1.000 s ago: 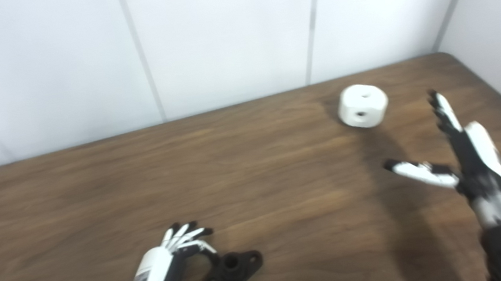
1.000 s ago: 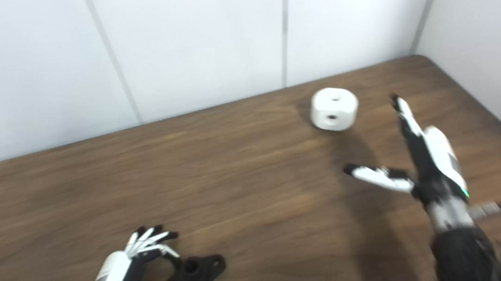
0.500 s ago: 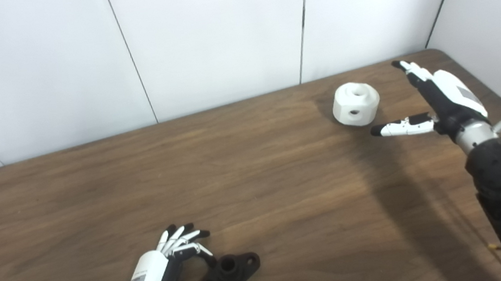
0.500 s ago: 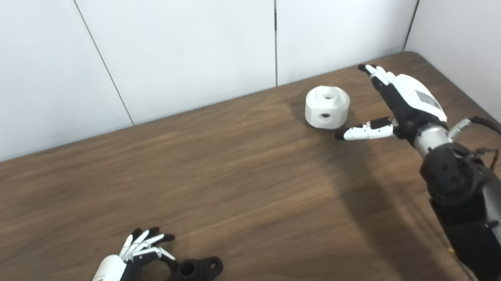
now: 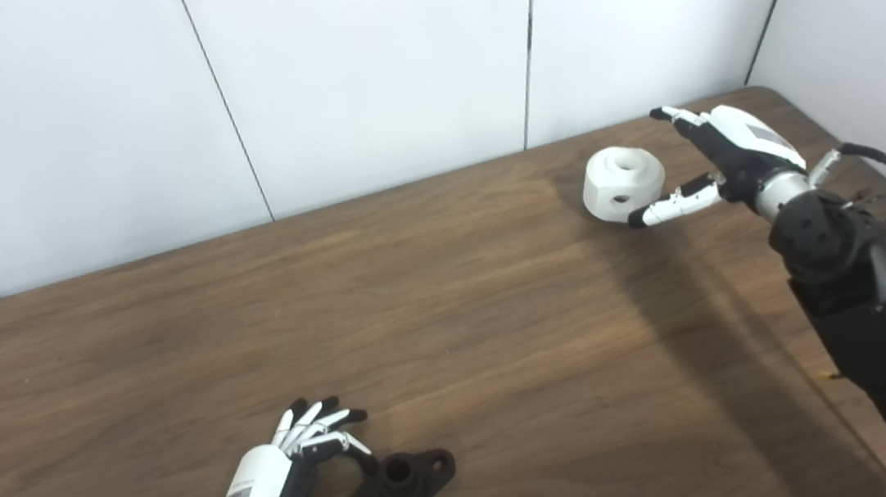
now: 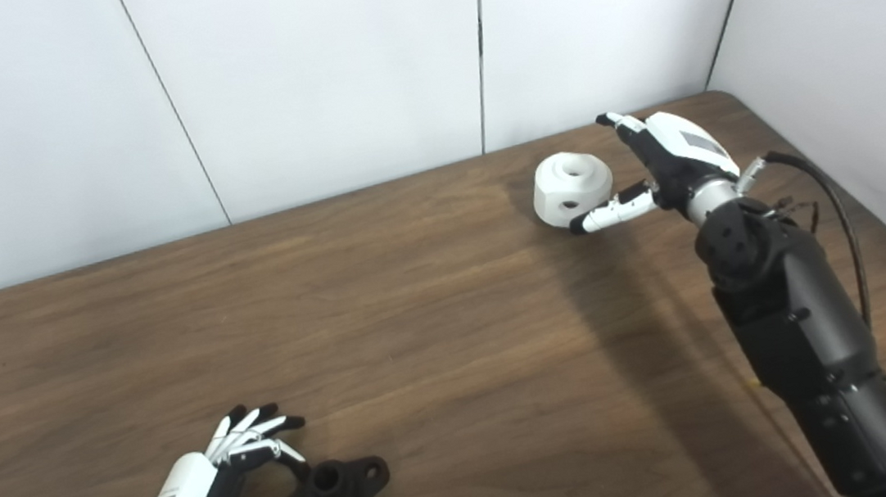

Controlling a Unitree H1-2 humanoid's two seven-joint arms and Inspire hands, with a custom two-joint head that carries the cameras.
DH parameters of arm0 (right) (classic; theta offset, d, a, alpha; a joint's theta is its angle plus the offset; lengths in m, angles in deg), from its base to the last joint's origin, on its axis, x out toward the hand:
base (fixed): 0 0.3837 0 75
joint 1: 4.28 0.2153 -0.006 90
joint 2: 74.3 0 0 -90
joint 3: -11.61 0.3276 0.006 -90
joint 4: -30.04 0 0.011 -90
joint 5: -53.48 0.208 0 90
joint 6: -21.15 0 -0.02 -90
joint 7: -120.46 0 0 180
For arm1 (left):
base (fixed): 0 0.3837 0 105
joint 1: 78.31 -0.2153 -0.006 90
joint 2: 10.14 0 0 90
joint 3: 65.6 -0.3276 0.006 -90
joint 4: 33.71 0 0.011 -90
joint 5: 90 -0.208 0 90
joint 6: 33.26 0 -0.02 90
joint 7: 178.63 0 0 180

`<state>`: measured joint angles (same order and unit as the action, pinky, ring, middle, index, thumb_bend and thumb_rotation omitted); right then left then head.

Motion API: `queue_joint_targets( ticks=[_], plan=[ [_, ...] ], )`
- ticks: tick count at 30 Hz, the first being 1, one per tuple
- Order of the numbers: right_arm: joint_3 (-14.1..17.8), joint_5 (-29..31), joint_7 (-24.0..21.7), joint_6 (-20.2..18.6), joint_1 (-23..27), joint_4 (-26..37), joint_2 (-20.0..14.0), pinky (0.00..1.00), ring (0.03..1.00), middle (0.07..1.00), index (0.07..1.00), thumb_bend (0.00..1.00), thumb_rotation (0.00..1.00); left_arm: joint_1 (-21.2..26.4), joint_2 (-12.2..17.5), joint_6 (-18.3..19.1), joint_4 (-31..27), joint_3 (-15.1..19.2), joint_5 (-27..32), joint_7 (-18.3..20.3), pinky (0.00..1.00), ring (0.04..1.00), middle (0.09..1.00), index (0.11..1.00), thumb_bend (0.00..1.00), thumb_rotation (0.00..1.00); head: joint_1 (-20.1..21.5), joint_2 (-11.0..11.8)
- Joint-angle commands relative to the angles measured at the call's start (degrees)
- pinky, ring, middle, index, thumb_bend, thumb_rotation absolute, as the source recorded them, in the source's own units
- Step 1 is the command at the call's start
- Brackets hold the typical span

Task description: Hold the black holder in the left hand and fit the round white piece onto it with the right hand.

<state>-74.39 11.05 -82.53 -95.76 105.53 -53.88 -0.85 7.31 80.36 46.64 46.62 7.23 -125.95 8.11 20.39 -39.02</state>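
Left eye view: the round white piece sits near the worktop's far right corner, bore upward. The right robot hand, spread and empty, flanks its right side. The left robot hand loosely cups the black holder at the near edge.

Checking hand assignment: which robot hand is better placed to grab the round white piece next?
Right. The right robot hand is open beside the round white piece, thumb at its near side. The left robot hand sits at the near edge by the black holder, far across the table.
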Motion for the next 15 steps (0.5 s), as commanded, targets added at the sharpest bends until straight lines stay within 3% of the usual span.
queue_joint_targets(
  ticks=[1, 15],
  plan=[
    [0.0, -1.6, 0.8, 0.0, 3.6, -0.3, -1.6, 0.89, 1.0, 0.941, 0.921, 0.81, 0.37, -0.2, 1.3, 1.0, 1.1, 0.4, -0.4, 1.0, 1.0, 0.923, 0.821, 0.485, 0.52, 0.05, 0.2, 0.1],
    [-1.2, -4.2, 0.5, 0.0, 9.9, -8.4, 0.5, 0.95, 1.0, 0.94, 0.882, 0.82, 0.33, -0.6, 1.5, 2.7, -0.5, 0.7, -0.8, 2.3, 1.0, 0.919, 0.818, 0.485, 0.52, 0.05, 1.6, 0.1]
  ],
)
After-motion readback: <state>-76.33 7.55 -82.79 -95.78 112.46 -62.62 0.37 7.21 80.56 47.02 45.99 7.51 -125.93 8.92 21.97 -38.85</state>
